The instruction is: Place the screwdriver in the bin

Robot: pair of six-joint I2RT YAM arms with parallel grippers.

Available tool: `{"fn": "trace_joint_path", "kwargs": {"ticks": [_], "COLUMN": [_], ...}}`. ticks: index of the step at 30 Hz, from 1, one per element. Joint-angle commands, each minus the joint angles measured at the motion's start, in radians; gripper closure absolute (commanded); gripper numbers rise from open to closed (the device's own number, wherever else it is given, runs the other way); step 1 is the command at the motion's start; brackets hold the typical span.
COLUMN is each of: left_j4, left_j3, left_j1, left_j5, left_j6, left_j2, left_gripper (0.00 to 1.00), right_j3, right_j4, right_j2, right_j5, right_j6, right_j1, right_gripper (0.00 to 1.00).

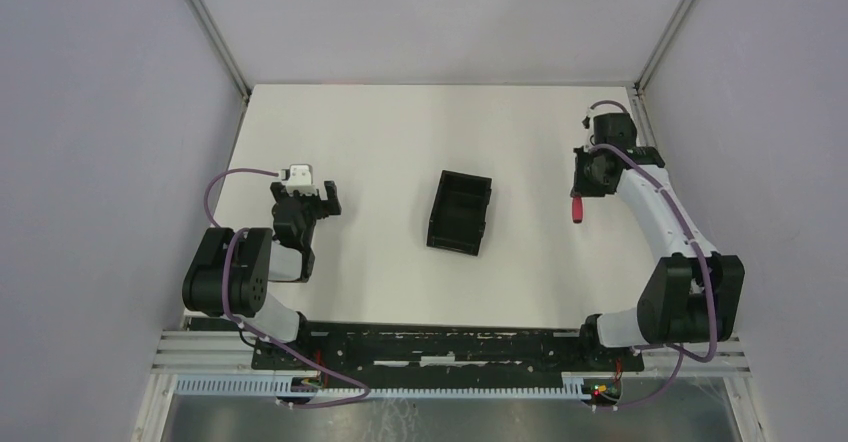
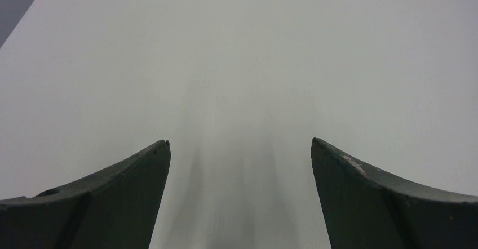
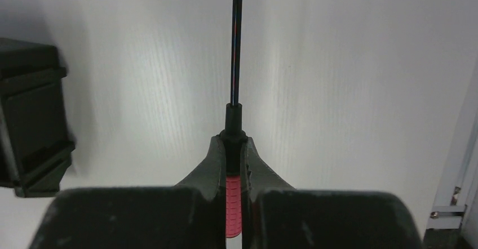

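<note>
The screwdriver has a red handle (image 3: 233,204) and a thin black shaft reaching ahead. My right gripper (image 3: 233,139) is shut on its handle and black collar. In the top view the red handle (image 1: 577,209) hangs below the right gripper (image 1: 588,177) at the table's right side. The black open-top bin (image 1: 461,212) sits empty at the table's middle, to the left of the right gripper; its corner shows at the left edge of the right wrist view (image 3: 31,119). My left gripper (image 2: 239,147) is open and empty over bare table at the left (image 1: 310,197).
The white table (image 1: 400,142) is walled by grey panels on three sides. A metal frame rail (image 3: 459,164) runs close along the right of my right gripper.
</note>
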Motion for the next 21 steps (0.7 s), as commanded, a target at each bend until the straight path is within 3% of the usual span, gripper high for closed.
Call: {"fn": "trace_joint_path", "kwargs": {"ticks": [1, 5, 9, 15, 21], "left_j4": [0.029, 0.029, 0.029, 0.029, 0.029], "left_j3": [0.005, 0.005, 0.005, 0.005, 0.005], "left_j1": [0.006, 0.006, 0.006, 0.007, 0.006], "left_j5": [0.009, 0.009, 0.009, 0.009, 0.009], "left_j6": [-0.032, -0.032, -0.032, -0.032, -0.032], "left_j2": [-0.015, -0.015, -0.016, -0.017, -0.016], "left_gripper": [0.00, 0.00, 0.00, 0.00, 0.00], "right_j3": [0.024, 0.087, 0.152, 0.199, 0.206], "right_j4": [0.002, 0.138, 0.209, 0.266, 0.270], "right_j2": [-0.059, -0.042, 0.064, 0.248, 0.342], "right_j5": [-0.038, 0.067, 0.183, 0.193, 0.222], "right_j6": [0.146, 0.280, 0.305, 0.266, 0.244], "right_j1": [0.124, 0.409, 0.603, 0.720, 0.752], "right_gripper": [1.00, 1.00, 1.00, 1.00, 1.00]}}
